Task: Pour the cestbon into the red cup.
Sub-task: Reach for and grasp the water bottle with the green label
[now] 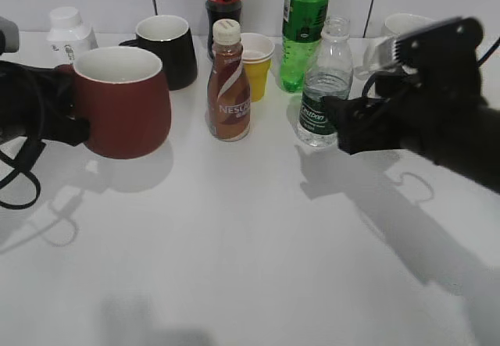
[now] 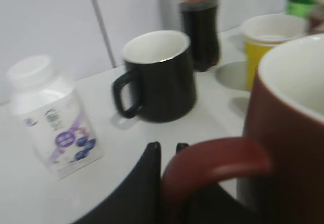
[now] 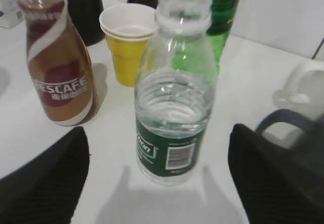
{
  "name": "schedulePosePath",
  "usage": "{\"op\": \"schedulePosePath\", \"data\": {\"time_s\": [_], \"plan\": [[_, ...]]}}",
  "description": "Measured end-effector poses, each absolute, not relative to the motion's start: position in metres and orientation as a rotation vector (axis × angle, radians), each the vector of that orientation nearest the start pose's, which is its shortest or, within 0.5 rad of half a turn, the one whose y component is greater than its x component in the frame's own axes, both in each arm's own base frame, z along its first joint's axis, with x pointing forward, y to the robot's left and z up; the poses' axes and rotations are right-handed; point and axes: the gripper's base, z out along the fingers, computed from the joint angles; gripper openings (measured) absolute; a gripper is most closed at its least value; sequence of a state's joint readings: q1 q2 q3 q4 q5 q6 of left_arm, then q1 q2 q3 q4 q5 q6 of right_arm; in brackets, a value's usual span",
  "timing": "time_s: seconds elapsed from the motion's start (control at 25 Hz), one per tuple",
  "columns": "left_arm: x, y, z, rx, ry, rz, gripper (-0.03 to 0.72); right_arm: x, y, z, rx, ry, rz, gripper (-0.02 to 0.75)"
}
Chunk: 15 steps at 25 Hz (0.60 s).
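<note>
The cestbon [image 1: 323, 88] is a small clear uncapped bottle with a dark green label, standing upright right of centre and about half full of water. In the right wrist view the cestbon [image 3: 173, 107] stands just ahead of and between my open right gripper's [image 3: 157, 135] fingers, untouched. In the exterior view the right gripper [image 1: 342, 124] is at the bottle's right side. The red cup [image 1: 125, 100] is upright at the left. My left gripper [image 2: 167, 147] is shut on the red cup's handle [image 2: 217, 158]; its place in the exterior view [image 1: 74, 119] is at the cup's left.
A brown Nescafe bottle [image 1: 229, 88] stands between cup and cestbon. Behind are a black mug [image 1: 168, 49], a yellow paper cup [image 1: 256, 65], a green soda bottle [image 1: 305, 26], a dark cola bottle [image 1: 223, 2], a white pill bottle [image 1: 70, 33] and a white mug [image 1: 402, 26].
</note>
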State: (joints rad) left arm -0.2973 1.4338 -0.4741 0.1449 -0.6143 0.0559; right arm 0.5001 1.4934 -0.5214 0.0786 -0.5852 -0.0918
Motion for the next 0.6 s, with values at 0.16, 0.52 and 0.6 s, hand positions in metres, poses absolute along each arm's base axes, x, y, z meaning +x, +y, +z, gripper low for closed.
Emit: {"op": "schedulePosePath", "data": {"time_s": [0.16, 0.52, 0.6], "plan": [[0.243, -0.092, 0.213, 0.528, 1.775, -0.176, 0.049, 0.260, 0.137, 0.171, -0.429, 1.804, 0.300, 0.649], [0.237, -0.097, 0.215, 0.562, 1.802, -0.191, 0.049, 0.282, 0.148, 0.130, -0.422, 1.790, 0.293, 0.649], [0.236, -0.098, 0.215, 0.560, 1.803, -0.196, 0.049, 0.289, 0.152, 0.128, -0.414, 1.783, 0.293, 0.649]]}}
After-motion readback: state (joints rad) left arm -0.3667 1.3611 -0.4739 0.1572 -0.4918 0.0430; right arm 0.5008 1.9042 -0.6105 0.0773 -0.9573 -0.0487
